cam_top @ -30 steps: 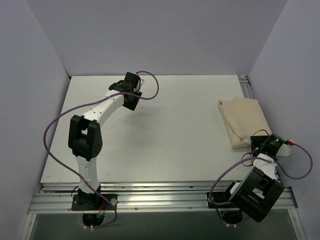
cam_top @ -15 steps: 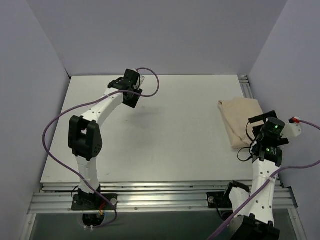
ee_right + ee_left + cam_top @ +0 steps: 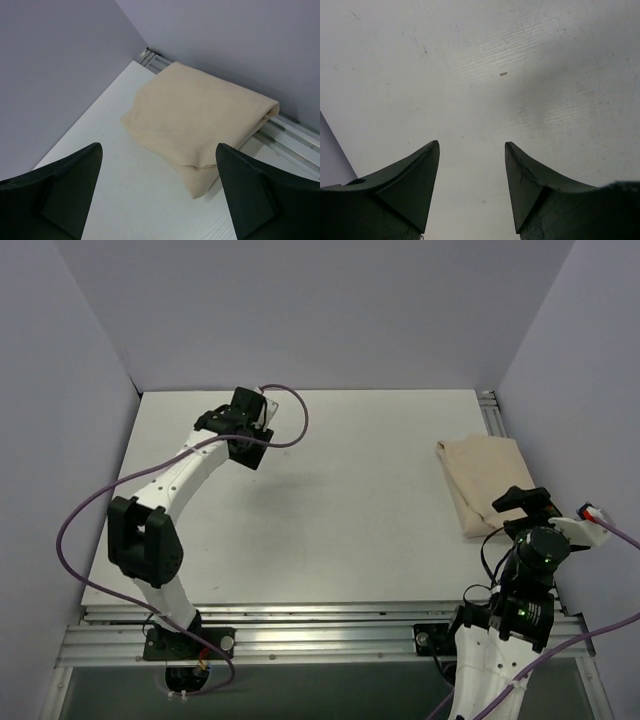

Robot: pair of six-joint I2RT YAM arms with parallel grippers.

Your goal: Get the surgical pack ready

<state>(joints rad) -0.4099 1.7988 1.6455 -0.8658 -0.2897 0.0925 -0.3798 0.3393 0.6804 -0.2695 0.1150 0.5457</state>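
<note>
Lying folded at the worktop's point(image 3: 370, 500) right edge is one surgical pack point(image 3: 485, 483), a tan cloth bundle; two tools, both empty; left tool point(image 3: 471, 145), jaws apart, hangs over the far-left worktop; right tool point(image 3: 158, 145), jaws spread wide, hovers at the pack's near end; broad open surface between them
</note>
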